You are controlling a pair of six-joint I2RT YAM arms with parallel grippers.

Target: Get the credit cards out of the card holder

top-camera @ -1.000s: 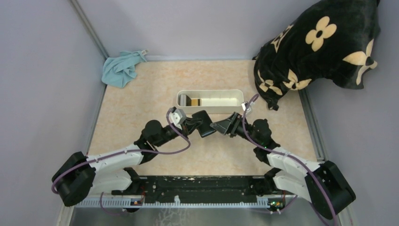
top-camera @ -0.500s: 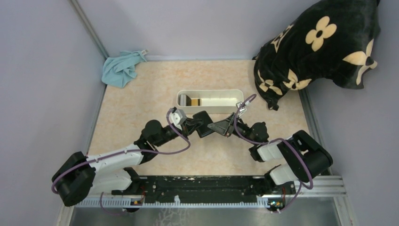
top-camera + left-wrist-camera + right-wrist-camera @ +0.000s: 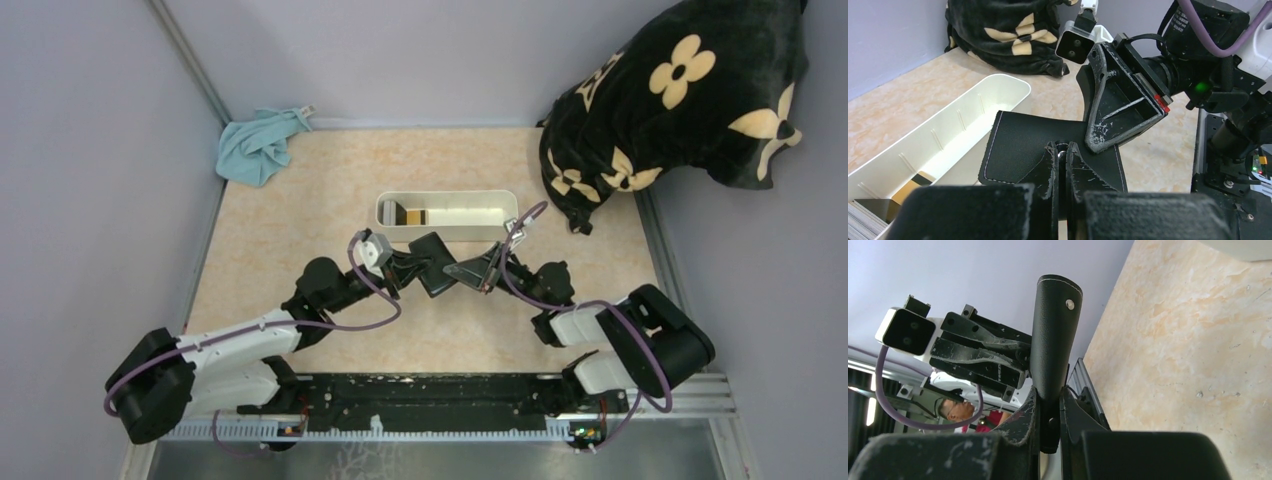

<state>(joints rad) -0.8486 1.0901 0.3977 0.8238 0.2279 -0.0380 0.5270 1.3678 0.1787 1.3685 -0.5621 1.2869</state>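
Note:
The card holder (image 3: 434, 265) is a black folding wallet held up over the table between both arms, just in front of the white tray. My left gripper (image 3: 410, 266) is shut on its near edge; in the left wrist view the fingertips (image 3: 1062, 148) pinch the black leather (image 3: 1018, 145). My right gripper (image 3: 463, 270) comes in from the right. In the right wrist view it (image 3: 1049, 396) is shut on a black flap with a metal snap (image 3: 1055, 330). The credit cards are at the left end of the tray.
A white oblong tray (image 3: 445, 195) stands behind the wallet, with a grey stack and a tan item at its left end (image 3: 878, 210). A black flowered blanket (image 3: 680, 100) fills the back right corner. A light blue cloth (image 3: 258, 145) lies back left.
My right gripper stayed at the wallet and went from open to shut on its flap, the right arm folding back. The left gripper kept its hold and barely moved.

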